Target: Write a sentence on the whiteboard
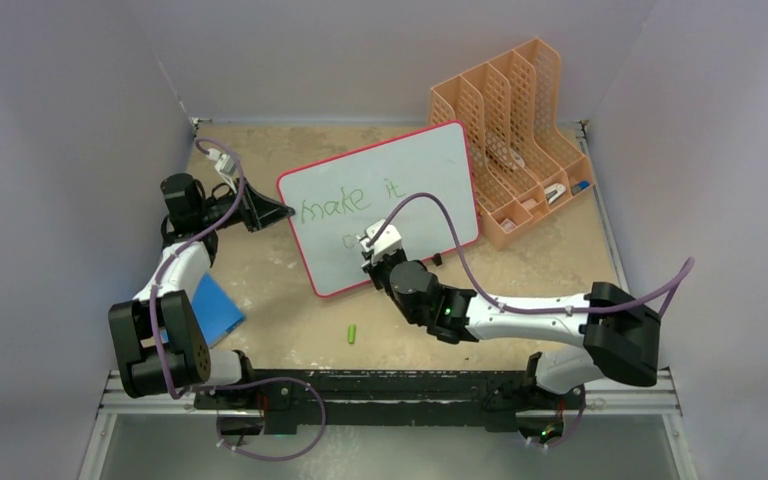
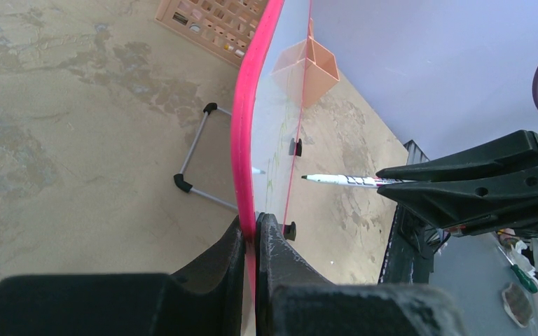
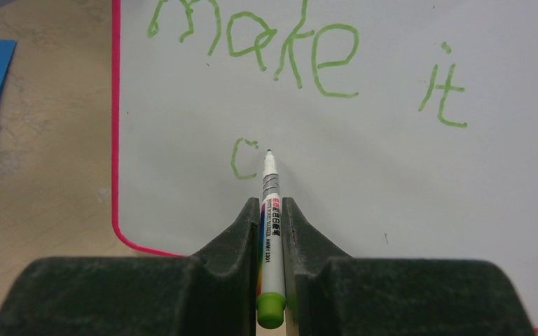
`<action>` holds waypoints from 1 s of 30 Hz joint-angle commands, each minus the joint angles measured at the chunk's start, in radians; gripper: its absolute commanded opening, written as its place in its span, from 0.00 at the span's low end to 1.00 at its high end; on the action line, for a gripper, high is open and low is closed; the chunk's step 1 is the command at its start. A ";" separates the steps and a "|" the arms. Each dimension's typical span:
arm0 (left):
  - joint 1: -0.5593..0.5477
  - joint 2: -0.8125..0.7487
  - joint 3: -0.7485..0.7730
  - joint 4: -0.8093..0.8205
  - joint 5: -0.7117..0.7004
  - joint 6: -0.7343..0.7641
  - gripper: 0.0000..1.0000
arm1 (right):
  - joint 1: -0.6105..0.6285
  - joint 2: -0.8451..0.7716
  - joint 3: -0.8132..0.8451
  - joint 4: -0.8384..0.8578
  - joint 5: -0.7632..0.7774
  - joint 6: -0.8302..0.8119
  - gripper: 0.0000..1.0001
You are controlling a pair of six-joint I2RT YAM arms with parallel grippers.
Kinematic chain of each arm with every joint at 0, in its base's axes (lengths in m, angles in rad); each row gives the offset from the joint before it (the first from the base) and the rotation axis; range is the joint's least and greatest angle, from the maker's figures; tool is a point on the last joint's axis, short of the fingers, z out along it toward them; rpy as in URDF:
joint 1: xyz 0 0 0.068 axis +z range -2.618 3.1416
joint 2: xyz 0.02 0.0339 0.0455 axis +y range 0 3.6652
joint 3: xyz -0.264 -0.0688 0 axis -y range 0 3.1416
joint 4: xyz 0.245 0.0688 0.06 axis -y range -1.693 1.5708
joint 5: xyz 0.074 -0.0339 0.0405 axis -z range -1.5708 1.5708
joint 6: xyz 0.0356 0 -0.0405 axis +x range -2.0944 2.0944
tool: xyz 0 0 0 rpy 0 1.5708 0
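The whiteboard (image 1: 415, 165) with its pink-red rim stands propped up on the table. My left gripper (image 1: 285, 211) is shut on its left edge; in the left wrist view the rim (image 2: 247, 133) sits pinched in that gripper (image 2: 256, 225). The sentence (image 1: 350, 205) reads "make it" in green, with a lone "c" (image 3: 242, 158) on the line below. My right gripper (image 3: 271, 204) is shut on a green-ended marker (image 3: 269, 224). Its tip is just right of the "c". In the left wrist view the marker (image 2: 340, 180) has its tip a small gap off the board.
An orange file organiser (image 1: 510, 120) stands right behind the board's right edge. A green marker cap (image 1: 353, 332) lies on the table in front of the board. A blue pad (image 1: 218, 305) lies near the left arm. The board's wire stand (image 2: 195, 150) shows behind it.
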 commanded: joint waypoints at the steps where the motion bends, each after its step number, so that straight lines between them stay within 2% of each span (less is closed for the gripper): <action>1: -0.018 -0.021 0.010 0.001 -0.001 0.038 0.00 | -0.011 0.002 0.011 0.029 0.032 -0.017 0.00; 30: -0.018 -0.021 0.012 0.000 -0.002 0.038 0.00 | -0.025 0.049 0.054 0.063 0.027 -0.019 0.00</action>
